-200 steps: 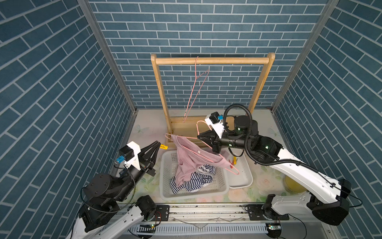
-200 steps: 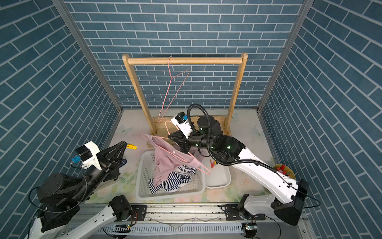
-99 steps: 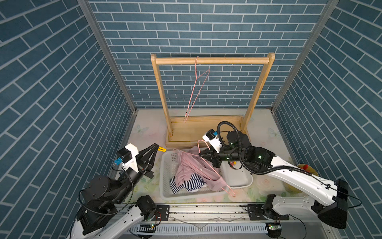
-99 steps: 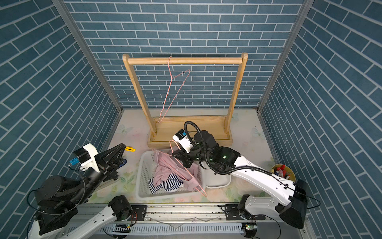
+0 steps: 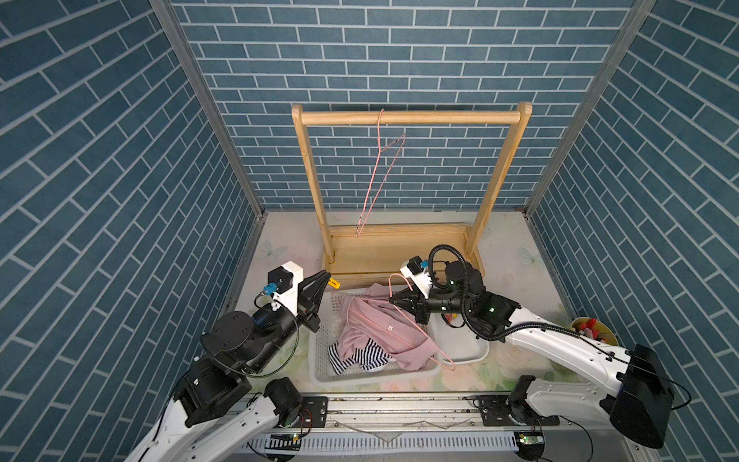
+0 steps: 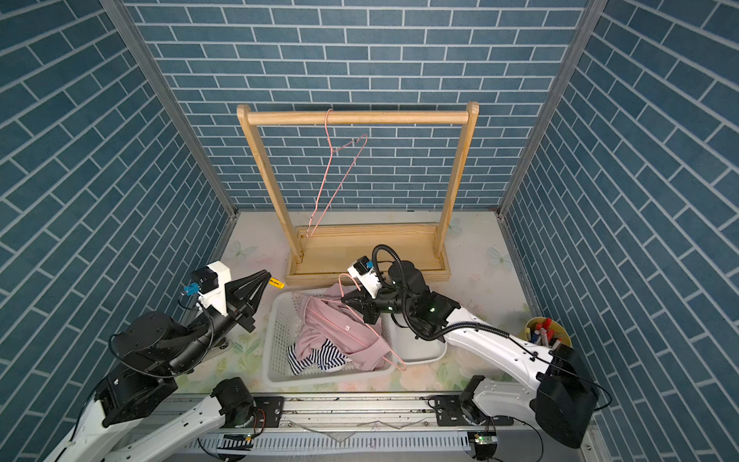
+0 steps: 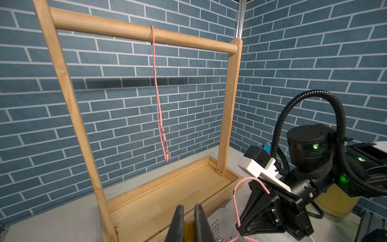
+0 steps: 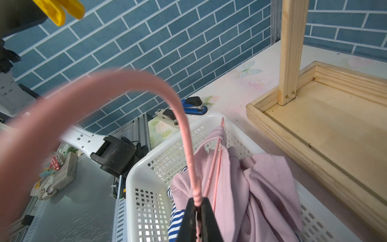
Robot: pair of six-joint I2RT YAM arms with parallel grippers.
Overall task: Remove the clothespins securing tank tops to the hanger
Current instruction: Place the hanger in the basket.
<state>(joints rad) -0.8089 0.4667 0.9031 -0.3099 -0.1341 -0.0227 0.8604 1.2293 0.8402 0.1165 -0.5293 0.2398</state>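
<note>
The left end effector (image 5: pixel 327 277) is closed on a yellow clothespin (image 5: pixel 334 284), pinched at its back end so that the rest sticks out past the fingertips. It hangs in the air above the left part of the table (image 5: pixel 288 248), just off the back left corner of the white basket (image 5: pixel 320 360). In the left wrist view only a sliver of yellow shows between the two dark fingers (image 7: pixel 180 220).

The right end effector (image 5: pixel 394 299) is clamped on the twisted neck of a pink wire hanger (image 8: pixel 186 134), low over the back edge of the basket. The hanger slants across the basket, and its far corner pokes out over the basket's front right rim. The pink tank top (image 5: pixel 384 332) is draped on this hanger and lies slumped in the basket, one strap hooked around the hanger's wire. The striped tank top (image 5: pixel 356 358) lies crumpled under it, in the front of the basket.

The basket sits by the middle of the table's front edge, with a shallow white tray (image 5: pixel 464 344) touching its right side. At the back middle of the table stands a wooden rack (image 5: pixel 440 117), and a second pink hanger (image 5: pixel 378 134) dangles bare from its rail. A yellow cup (image 6: pixel 532 325) holding red and other small items stands by the right edge. Two staplers, one blue (image 8: pixel 193 103), lie near the left edge.
</note>
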